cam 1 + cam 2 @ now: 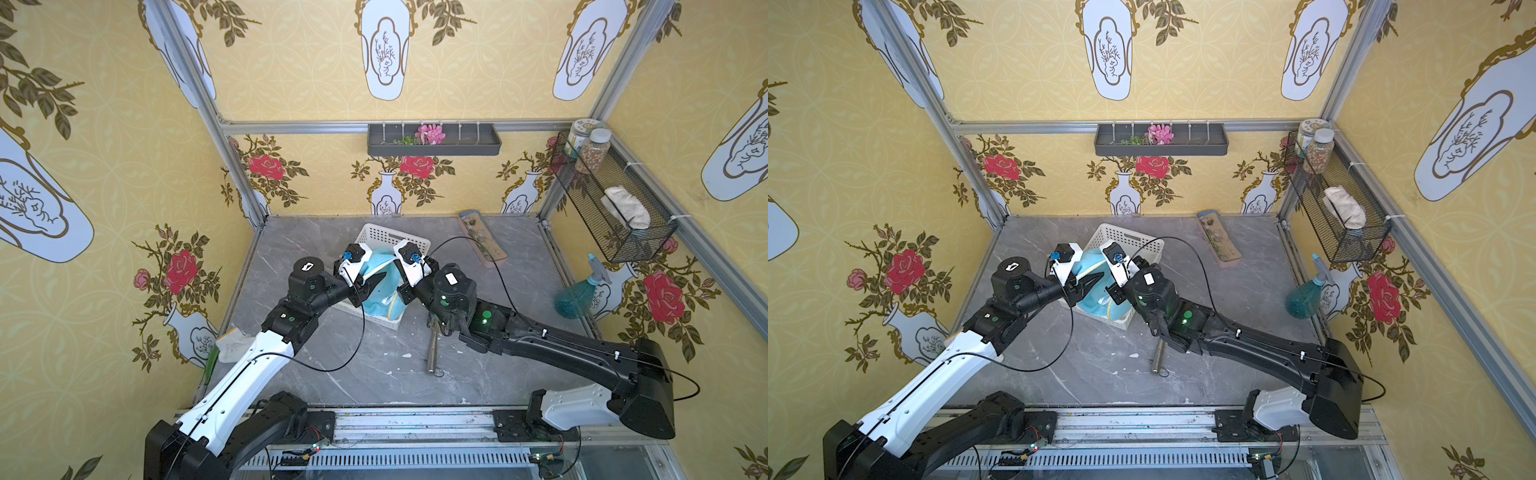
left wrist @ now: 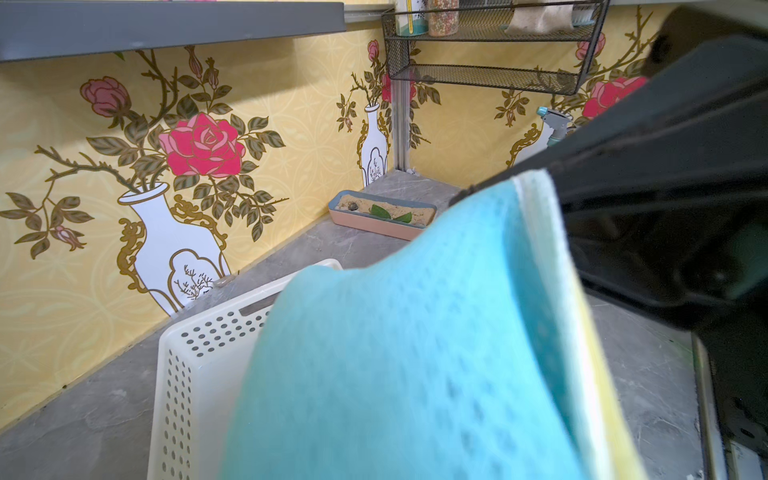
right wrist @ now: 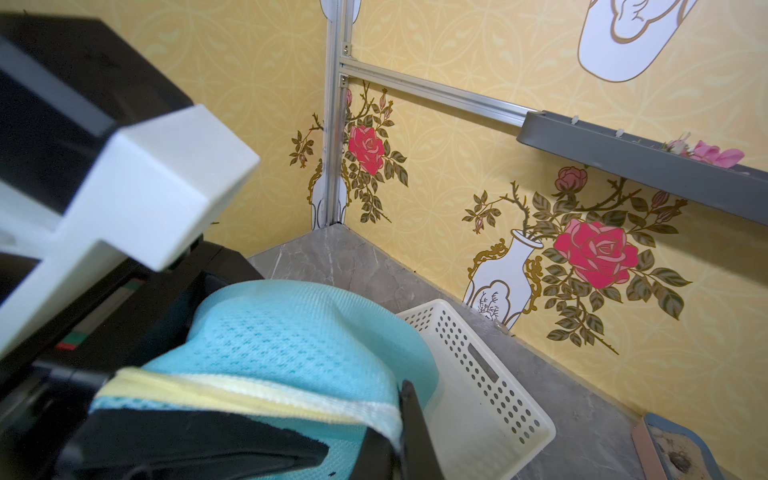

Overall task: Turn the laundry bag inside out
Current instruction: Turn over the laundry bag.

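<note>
1. Top views: the laundry bag (image 1: 376,305) hangs between both grippers, its lower end inside the white basket (image 1: 386,235). The left gripper (image 1: 372,286) reaches across the yellow trim. Whether its jaws have met on cloth cannot be told. The right gripper (image 1: 403,291) is largely hidden under its wrist. Recommended: seat the left jaws fully on the rim before pulling. The wire shelf (image 1: 582,208) holds two jars (image 1: 592,151) and a cloth (image 1: 627,208).
2. Left wrist view: the laundry bag (image 2: 415,353) fills the foreground above the basket (image 2: 199,332), and nothing else shows in the basket. Take trim and mesh together, since mesh alone would likely slip. A tray (image 2: 382,216) by the wall holds sand and two leaves.
3. Right wrist view: the right gripper (image 3: 365,419) is clamped together on the trim of the laundry bag (image 3: 291,332). Hold this clamp firm, draw the rims apart to open the mouth, then push the base through. The basket (image 3: 478,361) shows nothing beside the bag.
</note>
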Controlling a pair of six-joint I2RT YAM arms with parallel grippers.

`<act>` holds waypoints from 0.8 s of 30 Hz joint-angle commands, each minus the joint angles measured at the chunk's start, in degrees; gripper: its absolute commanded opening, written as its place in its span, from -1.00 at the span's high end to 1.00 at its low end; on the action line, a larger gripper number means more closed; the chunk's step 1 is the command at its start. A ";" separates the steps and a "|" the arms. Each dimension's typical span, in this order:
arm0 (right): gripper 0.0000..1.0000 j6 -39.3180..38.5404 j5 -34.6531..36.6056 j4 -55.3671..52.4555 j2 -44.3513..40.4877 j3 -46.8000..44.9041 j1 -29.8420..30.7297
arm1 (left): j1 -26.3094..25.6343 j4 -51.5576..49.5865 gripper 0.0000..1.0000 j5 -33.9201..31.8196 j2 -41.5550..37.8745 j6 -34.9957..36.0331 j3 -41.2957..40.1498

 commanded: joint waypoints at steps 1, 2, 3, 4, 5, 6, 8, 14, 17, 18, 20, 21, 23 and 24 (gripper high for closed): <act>1.00 2.95 -1.73 -3.62 -1.55 1.67 -4.65 | 0.22 -3.09 0.83 5.57 -0.08 2.76 0.80; 1.00 3.58 -5.16 -5.78 -1.78 2.44 -6.65 | 0.22 -3.77 0.92 6.81 -0.17 3.70 1.06; 1.00 4.05 -8.24 -7.55 -1.93 3.01 -8.51 | 0.18 -4.27 1.00 7.93 -0.26 4.59 1.25; 1.00 4.27 -10.22 -8.51 -2.11 3.36 -9.86 | 0.21 -4.48 1.00 8.72 -0.39 5.20 1.35; 1.00 4.27 -12.04 -9.50 -2.20 3.83 -11.06 | 0.15 -4.54 1.00 9.26 -0.43 5.77 1.40; 1.00 4.20 -12.94 -10.29 -2.33 4.19 -11.60 | 0.19 -4.59 1.00 9.37 -0.55 5.89 1.44; 1.00 3.74 -14.72 -10.58 -2.70 4.20 -11.70 | 0.22 -4.04 0.48 7.34 -0.20 5.02 1.53; 1.00 4.53 -16.49 -7.74 -2.34 2.88 -8.07 | 0.17 -0.07 -0.29 1.90 1.54 1.61 0.88; 1.00 5.67 -14.20 -6.24 -0.86 3.43 -6.25 | 0.22 -0.02 -0.35 2.14 2.28 1.50 1.00; 1.00 6.37 -13.49 -5.95 -0.48 3.68 -6.17 | 0.15 -0.05 -0.34 2.24 2.34 1.61 0.96; 1.00 7.42 -11.27 -5.39 0.14 4.07 -6.46 | 0.16 -0.05 -0.27 2.68 2.16 1.88 0.74; 1.00 7.56 -10.14 -5.28 0.18 4.13 -6.58 | 0.19 -0.15 -0.23 2.69 2.12 1.92 0.57; 1.00 8.03 -8.72 -5.32 0.15 4.33 -7.22 | 0.21 -0.74 -0.06 2.65 1.91 2.12 0.43; 1.00 8.17 -8.08 -5.37 -0.05 4.32 -7.54 | 0.20 -0.83 0.00 2.55 1.78 2.23 0.34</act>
